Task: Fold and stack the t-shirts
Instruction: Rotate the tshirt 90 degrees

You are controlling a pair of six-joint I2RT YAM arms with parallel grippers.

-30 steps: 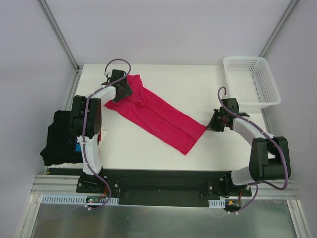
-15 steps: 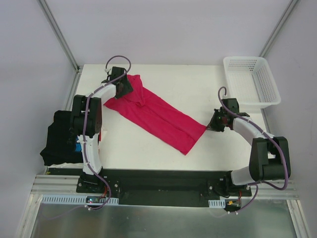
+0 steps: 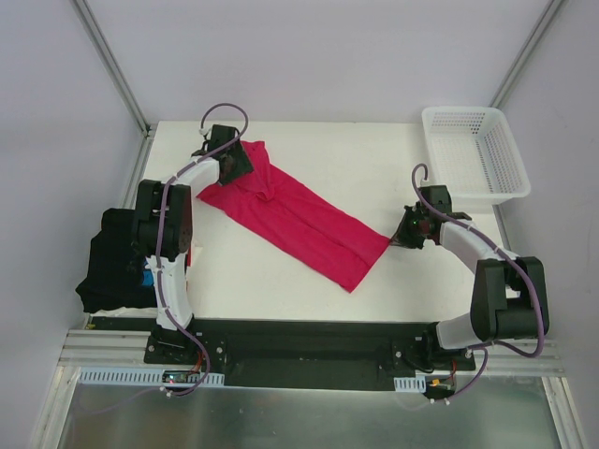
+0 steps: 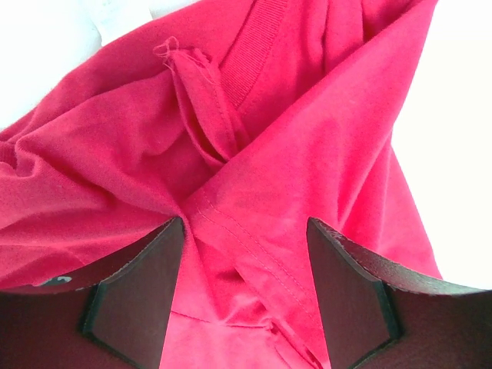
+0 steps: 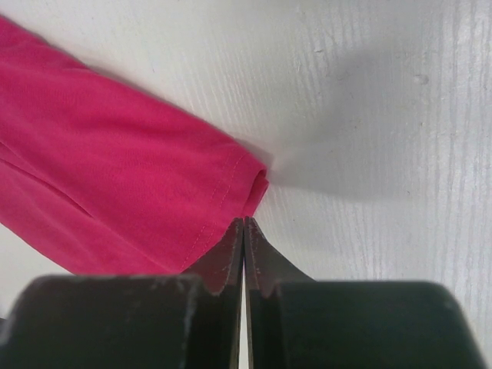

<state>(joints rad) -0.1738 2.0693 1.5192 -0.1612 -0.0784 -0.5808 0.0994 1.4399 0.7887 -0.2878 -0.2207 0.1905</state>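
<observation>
At ten o'clock, left gripper [image 4: 246, 224], jaws wide, straddles crimson t-shirt [image 3: 299, 220]; at three o'clock, right gripper [image 5: 244, 227] closed beside hem.

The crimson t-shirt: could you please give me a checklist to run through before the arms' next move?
1. Crimson t-shirt lying flat: not ok, bunched at its far end.
2. Left gripper open, astride the bunched cloth: ok.
3. Right gripper shut at the hem corner; cloth pinched: cannot tell.
4. Basket apart from both arms: ok.
5. Black t-shirt apart from the crimson one: ok.
</observation>
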